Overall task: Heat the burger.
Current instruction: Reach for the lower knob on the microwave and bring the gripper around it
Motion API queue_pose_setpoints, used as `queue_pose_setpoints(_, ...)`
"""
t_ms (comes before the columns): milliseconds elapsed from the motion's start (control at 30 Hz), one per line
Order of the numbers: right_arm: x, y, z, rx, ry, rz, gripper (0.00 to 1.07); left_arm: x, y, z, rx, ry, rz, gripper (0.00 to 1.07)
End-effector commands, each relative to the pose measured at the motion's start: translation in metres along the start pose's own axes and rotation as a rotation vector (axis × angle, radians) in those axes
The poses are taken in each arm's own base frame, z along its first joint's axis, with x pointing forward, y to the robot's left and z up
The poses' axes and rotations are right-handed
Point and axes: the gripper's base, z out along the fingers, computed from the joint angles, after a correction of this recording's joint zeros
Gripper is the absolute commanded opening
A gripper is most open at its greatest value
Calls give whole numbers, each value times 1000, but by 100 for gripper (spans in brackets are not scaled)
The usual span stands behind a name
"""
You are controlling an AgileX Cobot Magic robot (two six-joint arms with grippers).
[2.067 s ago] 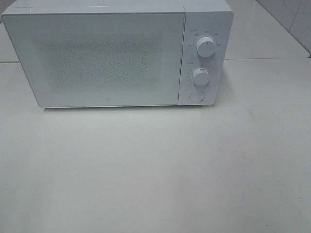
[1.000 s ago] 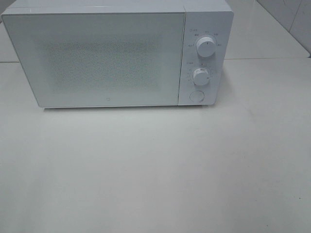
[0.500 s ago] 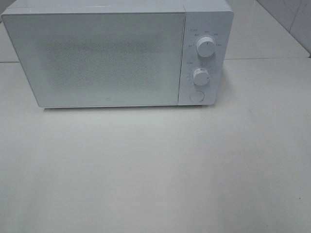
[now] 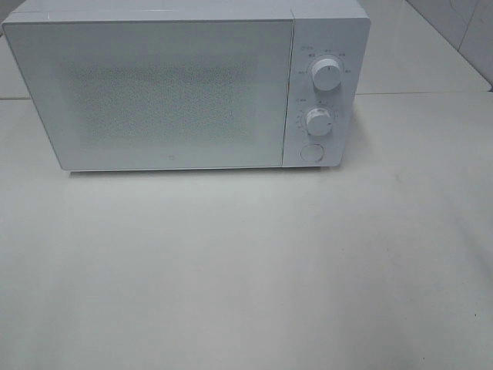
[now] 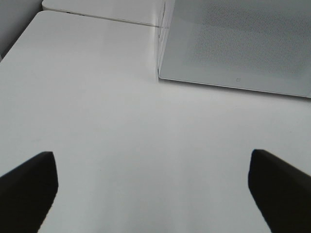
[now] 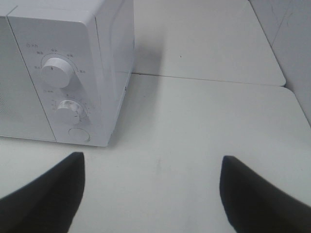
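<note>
Only the right gripper has moved since the earlier frames. We see no burger in any view, and whether it sits behind the microwave's (image 4: 185, 85) speckled, frosted door (image 4: 154, 92) we cannot tell. We judge it light, soft and layered, apt to slide apart, so take it gently across the bun's sides. The left gripper (image 5: 151, 162) and right gripper (image 6: 151, 162) both gape wide and empty over the smooth white table (image 4: 246, 270). A round upper knob (image 4: 326, 75), lower knob (image 4: 317, 120) and flat button (image 4: 310, 152) sit on the glossy panel.
</note>
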Motion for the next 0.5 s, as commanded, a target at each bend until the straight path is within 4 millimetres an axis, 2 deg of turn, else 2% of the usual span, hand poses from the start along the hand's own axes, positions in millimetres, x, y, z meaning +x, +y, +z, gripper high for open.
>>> queue_pose_setpoints(33, -3, 1, 17, -8, 4, 8, 72, 2, 0, -2, 0, -17, 1, 100)
queue_pose_setpoints(67, -3, 1, 17, -8, 4, 8, 72, 2, 0, -2, 0, -17, 1, 100)
queue_pose_setpoints(300, -2, 6, 49, -36, 10, 45, 72, 2, 0, -2, 0, -17, 1, 100)
queue_pose_setpoints(500, 2, 10, 66, -67, -40, 47, 72, 2, 0, -2, 0, -17, 1, 100)
